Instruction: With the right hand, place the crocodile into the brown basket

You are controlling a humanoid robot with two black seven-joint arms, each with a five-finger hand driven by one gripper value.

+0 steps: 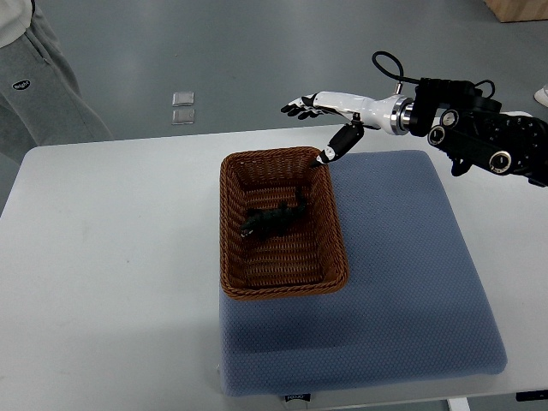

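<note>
- Crocodile (274,220), a dark toy, lies on the floor of the brown basket (228,224), toward its far half, one end against the left wall.
- The right hand (334,106) hovers beyond the basket's far right corner, fingers (300,107) stretched out flat and holding nothing; the thumb (341,143) hangs down just over the rim.
- The toy sits well apart from those fingers, nearer and to the left.
- Judged from this, the placing looks done; what remains is lifting the arm away rightward without the thumb catching the rim.
</note>
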